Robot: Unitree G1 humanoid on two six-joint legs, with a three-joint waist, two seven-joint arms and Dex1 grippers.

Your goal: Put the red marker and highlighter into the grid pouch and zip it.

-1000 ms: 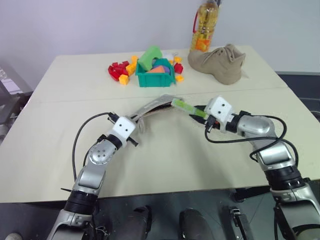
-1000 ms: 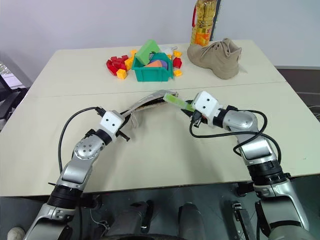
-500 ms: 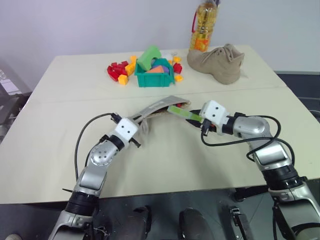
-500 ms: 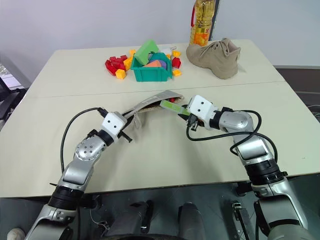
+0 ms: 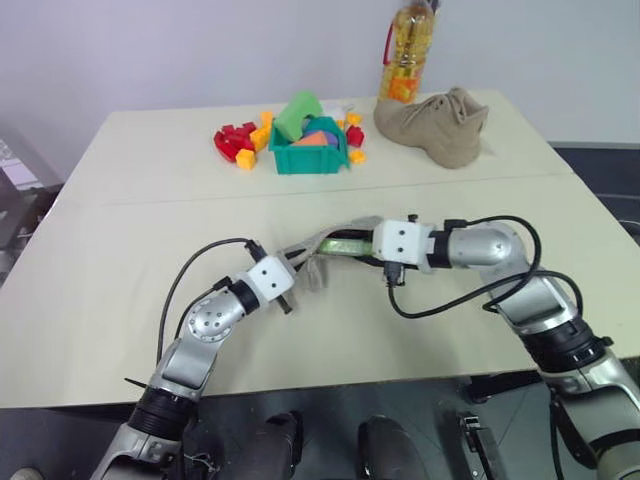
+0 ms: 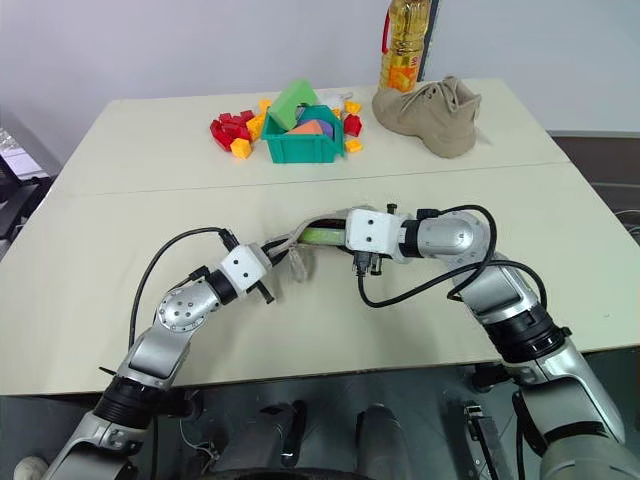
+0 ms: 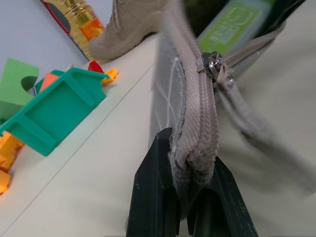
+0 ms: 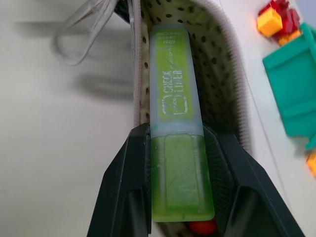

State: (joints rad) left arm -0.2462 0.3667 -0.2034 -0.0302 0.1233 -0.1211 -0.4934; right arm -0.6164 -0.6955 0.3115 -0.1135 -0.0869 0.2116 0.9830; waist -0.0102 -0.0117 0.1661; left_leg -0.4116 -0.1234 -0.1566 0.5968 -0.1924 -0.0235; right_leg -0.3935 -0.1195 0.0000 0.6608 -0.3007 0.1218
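The grid pouch (image 5: 312,250) hangs open above the table between my two grippers, its dotted lining (image 8: 217,84) showing. My left gripper (image 7: 190,163) is shut on the pouch's zipper edge, just below the metal pull (image 7: 213,65). In my right gripper (image 8: 176,133), which is shut on its rear half, the light-green highlighter (image 8: 173,94) points into the pouch's mouth, front half inside. A small red rounded end (image 8: 202,227) peeks out beneath the highlighter inside the pouch; the rest of the red marker is hidden.
At the back of the table (image 5: 120,230) stand a green bin (image 5: 310,155) of toy blocks, loose red and yellow blocks (image 5: 238,140), a tan boot (image 5: 435,122) and an oil bottle (image 5: 408,50). A seam crosses the tabletop behind the pouch.
My right gripper has carried the highlighter leftward into the pouch's mouth. My left gripper has drawn the pouch's edge rightward and nearer to me, so the two grippers stand closer.
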